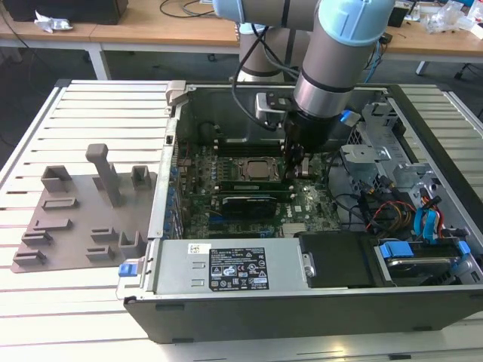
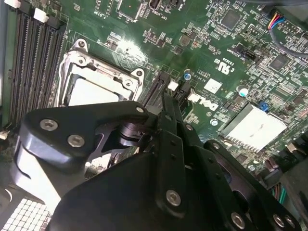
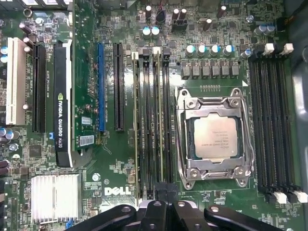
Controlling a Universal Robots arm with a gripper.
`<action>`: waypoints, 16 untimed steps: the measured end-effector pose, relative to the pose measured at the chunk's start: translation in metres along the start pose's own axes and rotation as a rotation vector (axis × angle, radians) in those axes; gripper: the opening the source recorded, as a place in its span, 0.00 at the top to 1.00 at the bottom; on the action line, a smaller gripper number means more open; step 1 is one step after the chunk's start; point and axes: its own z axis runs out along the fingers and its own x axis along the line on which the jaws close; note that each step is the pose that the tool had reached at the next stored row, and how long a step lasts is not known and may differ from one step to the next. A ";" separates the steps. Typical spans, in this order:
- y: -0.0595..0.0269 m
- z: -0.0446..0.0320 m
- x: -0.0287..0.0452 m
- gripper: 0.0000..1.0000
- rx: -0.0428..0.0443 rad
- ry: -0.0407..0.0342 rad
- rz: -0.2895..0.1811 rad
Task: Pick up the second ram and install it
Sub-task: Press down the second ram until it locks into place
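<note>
The gripper (image 1: 296, 167) hangs inside the open computer case (image 1: 423, 302), mid-frame in the exterior view, beside the CPU socket (image 3: 215, 137). It is clenched. The second ram (image 3: 160, 130) stands in its slot, center of the first wrist view.

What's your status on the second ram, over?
Gripper low at the memory slots beside the processor socket. Thin green ram stick on edge in a slot, right at the gripper's tip. No obstruction seen.
</note>
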 end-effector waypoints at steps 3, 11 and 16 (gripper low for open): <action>-0.0002 0.0028 0.0001 0.90 0.0000 -0.0003 0.000; 0.0505 0.0006 0.0020 0.90 0.0101 -0.0011 0.000; 0.0895 0.0081 0.0038 0.90 0.0179 -0.0011 -0.001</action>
